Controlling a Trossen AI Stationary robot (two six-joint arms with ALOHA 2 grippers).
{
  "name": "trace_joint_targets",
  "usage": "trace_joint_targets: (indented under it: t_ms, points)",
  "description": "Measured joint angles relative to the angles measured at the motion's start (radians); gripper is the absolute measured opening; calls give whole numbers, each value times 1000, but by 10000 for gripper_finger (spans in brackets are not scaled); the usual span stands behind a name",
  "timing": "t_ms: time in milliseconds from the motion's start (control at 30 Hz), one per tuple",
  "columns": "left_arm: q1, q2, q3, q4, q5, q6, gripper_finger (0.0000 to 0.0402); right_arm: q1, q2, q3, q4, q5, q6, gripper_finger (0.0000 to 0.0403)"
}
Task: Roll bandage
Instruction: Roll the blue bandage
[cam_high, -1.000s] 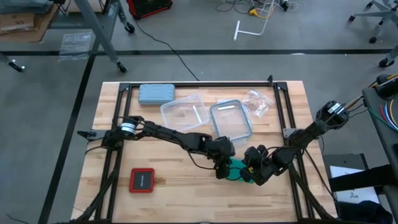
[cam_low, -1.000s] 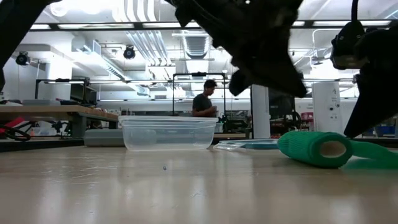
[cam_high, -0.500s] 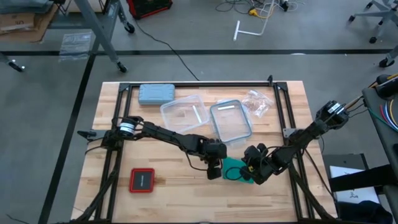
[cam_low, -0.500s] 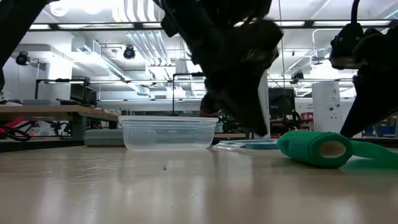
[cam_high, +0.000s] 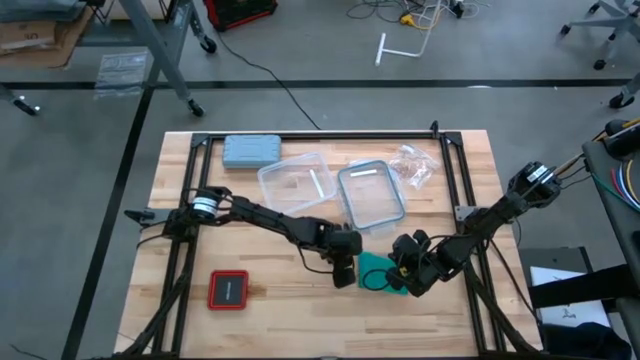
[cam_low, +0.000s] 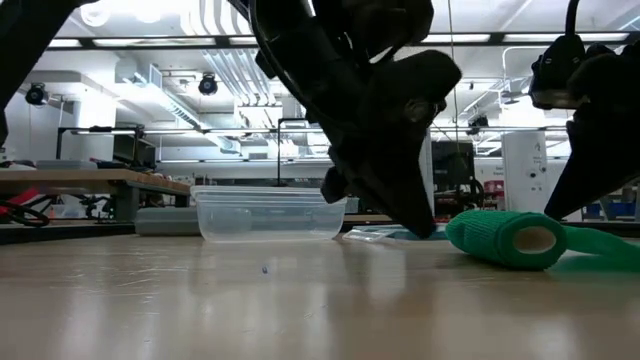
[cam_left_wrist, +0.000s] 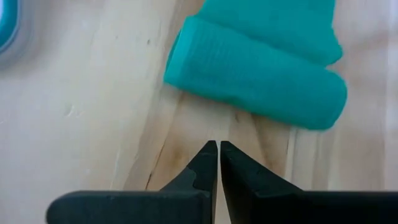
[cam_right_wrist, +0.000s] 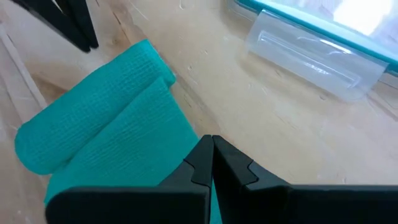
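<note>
Near the front of the wooden table (cam_high: 200, 215), a little right of centre, the teal-green bandage (cam_high: 378, 272) lies on the boards, partly wound: a short roll with a flat tail running off toward the right arm. From table height the bandage (cam_low: 505, 239) shows as a stubby cylinder lying on its side, its open end facing the camera and the tail trailing away at 3 o'clock.

The left gripper (cam_high: 343, 274) sits just beside the roll, at its 9 o'clock, low over the wood. In its own wrist view the left gripper (cam_left_wrist: 218, 152) has its two fingers pressed together with nothing between them, tips pointing at the bare table just short of the bandage (cam_left_wrist: 255, 81), not touching it.

The right gripper (cam_high: 404, 272) is at the roll's 3 o'clock, over the flat tail. Its wrist view shows the right gripper (cam_right_wrist: 211, 149) with fingers closed against each other, tips down on the bandage (cam_right_wrist: 118, 149) cloth; whether any cloth is pinched between them I cannot tell
</note>
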Motion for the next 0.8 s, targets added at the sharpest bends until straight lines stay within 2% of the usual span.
trace_joint_targets:
  t_ms: [233, 367, 467, 567, 700, 800]
  points:
    - [-1, 0, -37, 134, -5, -40, 19, -1, 0, 0, -19, -13, -9, 2]
    - [-1, 0, -78, 199, -10, -75, 20, -3, 0, -2, -59, -141, -10, 2]
    - [-4, 0, -92, 198, -8, -93, 18, -2, 0, -16, -51, -183, -6, 2]
    - [-10, 0, -97, 220, -1, -101, 18, -3, 0, -39, 3, -197, -4, 2]
    - [-21, 0, -103, 248, 0, -108, 23, -2, 0, -84, 179, -226, -55, 2]
    - [-25, 0, -114, 286, 4, -115, 26, -3, 0, -99, 207, -212, -58, 2]
